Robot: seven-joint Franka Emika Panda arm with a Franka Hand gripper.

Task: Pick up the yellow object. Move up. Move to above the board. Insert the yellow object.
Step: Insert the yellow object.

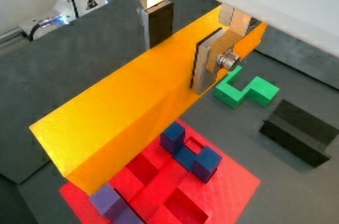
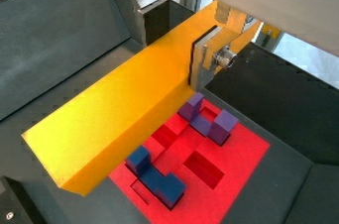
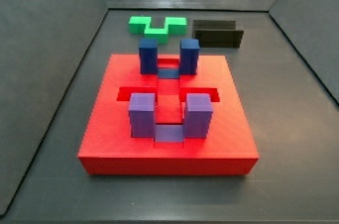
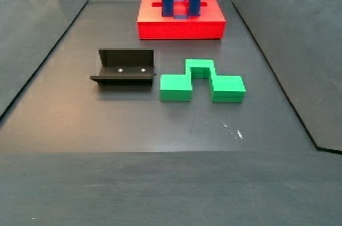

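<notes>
My gripper is shut on the yellow object, a long yellow bar with an orange side. The silver fingers clamp it near its middle, and it also shows in a wrist view with the gripper. The bar hangs in the air above the red board, which shows in both wrist views. The board carries blue blocks and purple blocks around recessed slots. In both side views the board is visible, but the gripper and the bar are out of frame.
A green notched block lies on the dark floor, also in a wrist view and a side view. The dark fixture stands beside it. Grey walls enclose the floor.
</notes>
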